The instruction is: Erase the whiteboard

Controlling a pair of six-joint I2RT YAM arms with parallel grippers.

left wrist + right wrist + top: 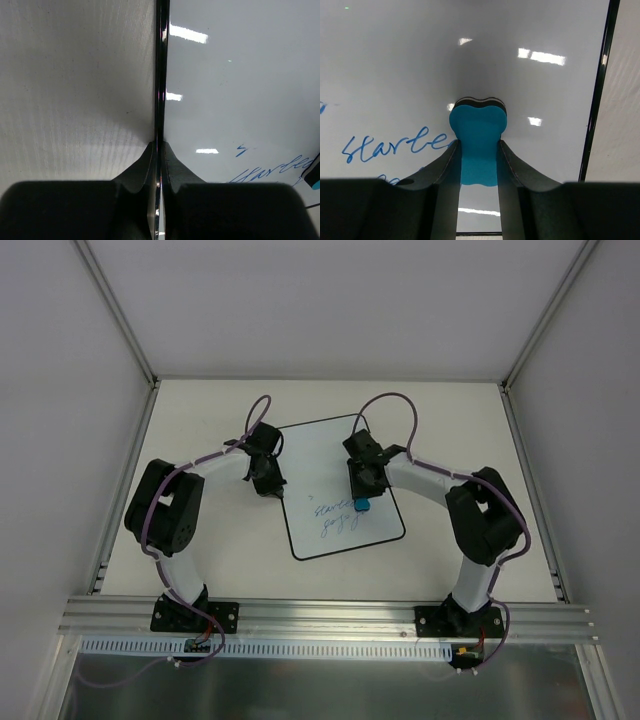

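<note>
Left gripper [159,146]: jaws closed flat on the black rim [160,75] of the whiteboard [240,75], one finger on the desk [75,100] side, one over the board face. Grip sits on the board's left edge, about halfway along it in the top view [268,480].

Right gripper [477,145]: jaws closed on a blue eraser [477,125], squeezed so that it bulges past the fingertips. A thin dark layer shows at the eraser's far end. That end points at the board face; I cannot tell if it touches.

Eraser position: just right of the upper line of blue writing [395,145], with the board's right rim [600,100] further right. From above, the eraser [361,505] is over the near right part of the board, under the right gripper [362,480].

Whiteboard [320,460]: flat on the desk [450,440], mid-desk between the two arms, turned slightly off square. Two lines of writing [335,520] in its near half; far half plain white. Ceiling lights reflect off the surface in both wrist views.
</note>
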